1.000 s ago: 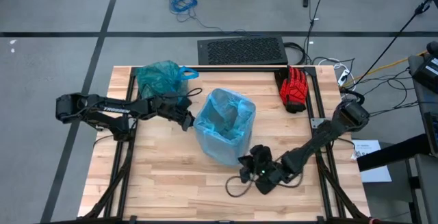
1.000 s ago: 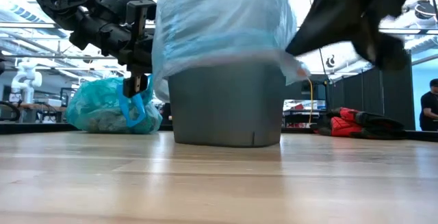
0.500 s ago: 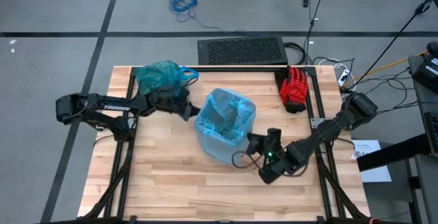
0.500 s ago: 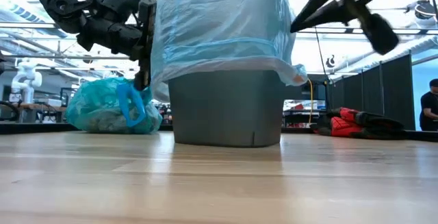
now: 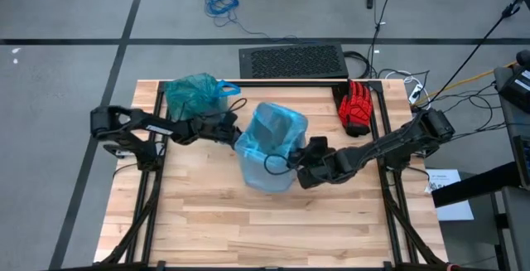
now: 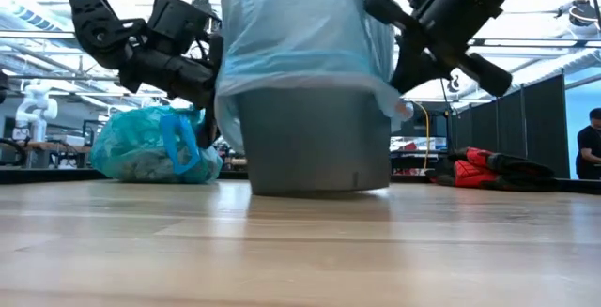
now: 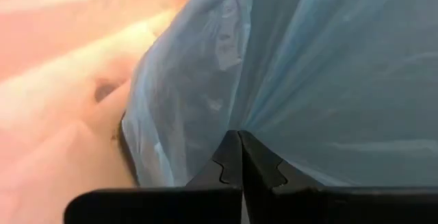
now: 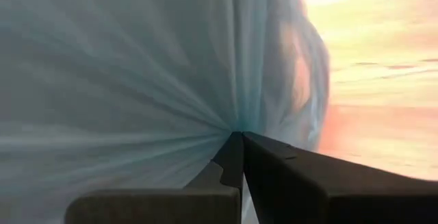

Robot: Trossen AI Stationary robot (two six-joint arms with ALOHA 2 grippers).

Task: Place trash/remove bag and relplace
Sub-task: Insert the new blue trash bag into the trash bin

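- The left pincer point(image 5: 234, 130) is at the left side of the bin's rim, closed on a pinch of the pale sky-blue plastic liner point(image 5: 273, 134); the left wrist view shows its two dark fingers point(image 7: 226, 166) pressed together with the film gathered between them.
- The right pincer point(image 5: 300, 157) is at the right side of the same rim, also clamped on the sky-blue liner; in the right wrist view the film point(image 8: 137, 66) fans out in folds from the closed fingertips.
- The grey bin point(image 6: 315, 143) stands near the middle of the tabletop point(image 5: 207, 213), between the two pincers, with the liner draped over its top and hanging partway down its wall.
- The dark teal-green bag point(image 5: 193, 95) with blue handle loops lies at the far-left part of the tabletop, just beyond the left arm and well apart from the right pincer; neither pincer touches it. In the low view it point(image 6: 150, 147) sits full and rounded to the left of the bin.
- The bag's contents cannot be made out through the plastic.
- Count: one teal-green bag, one sky-blue liner, one bin, two arms.
- One red glove point(image 5: 358, 108) lies at the far-right edge of the tabletop, apart from both pincers.
- A person point(image 6: 590, 147) stands in the room at the far right.
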